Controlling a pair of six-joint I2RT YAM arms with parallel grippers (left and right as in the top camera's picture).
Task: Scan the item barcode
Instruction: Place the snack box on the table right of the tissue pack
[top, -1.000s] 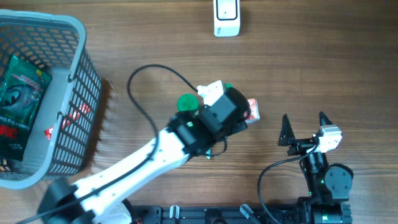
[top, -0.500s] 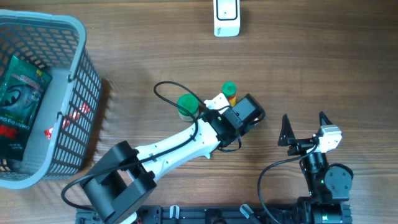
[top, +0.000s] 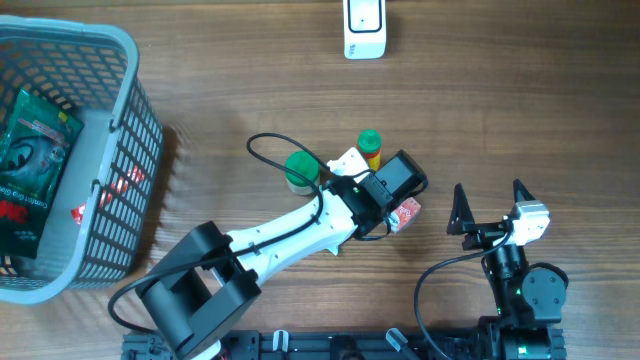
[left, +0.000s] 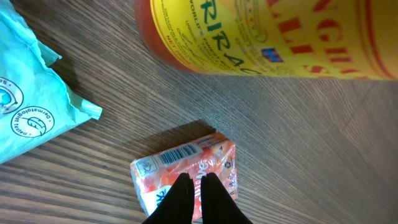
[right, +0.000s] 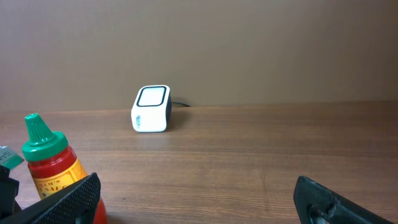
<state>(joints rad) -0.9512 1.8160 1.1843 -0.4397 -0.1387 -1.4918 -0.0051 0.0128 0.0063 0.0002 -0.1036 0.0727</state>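
Clearly glossy, the flat rectangular red packet (left: 186, 171) lies on the grained wooden table (left: 298, 155), 5 o'clock of the plastic sauce bottle (top: 369, 148) seen from overhead. In the left wrist view its long axis runs 8-to-2 o'clock. Left claw (left: 194, 180) clenched above it, not touching; right claw (top: 489, 190) spread.

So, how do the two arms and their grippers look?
The left arm has white links, black joints and a thin black cable looping off it; the left gripper has slim black fingers. The right arm is mostly black, with a white block at its wrist, a green light and a black cable; the right gripper has pointed black fingers.
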